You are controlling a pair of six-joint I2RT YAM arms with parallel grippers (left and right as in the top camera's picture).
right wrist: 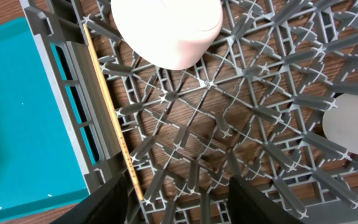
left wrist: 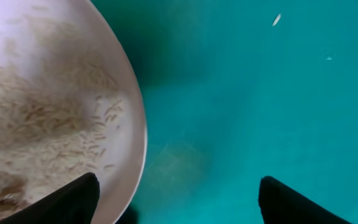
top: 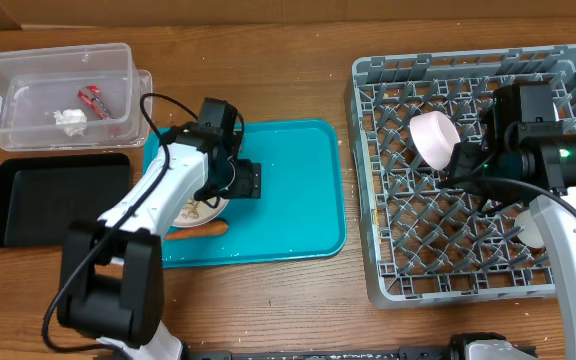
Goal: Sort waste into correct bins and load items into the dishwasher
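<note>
A round white-pink plate (top: 204, 209) with white rice grains (left wrist: 48, 118) lies on the teal tray (top: 298, 200). My left gripper (top: 236, 186) is open at the plate's right rim (left wrist: 135, 124), one finger over the plate and the other over the tray (left wrist: 179, 186). A small orange carrot (top: 200, 230) lies just in front of the plate. My right gripper (right wrist: 179, 186) is open and empty over the grey dish rack (top: 368, 150). A pinkish bowl (top: 435, 138) stands in the rack, just beyond the fingers (right wrist: 166, 28). A thin wooden chopstick (right wrist: 112, 127) lies along the rack's left wall.
The clear tub (top: 28, 70) at the back left holds a red wrapper (top: 95, 100) and a white paper wad (top: 69, 119). The black tray (top: 58, 200) lies in front of it. A white dish (top: 533, 230) sits in the rack's right side. Loose rice grains dot the teal tray (left wrist: 276, 20).
</note>
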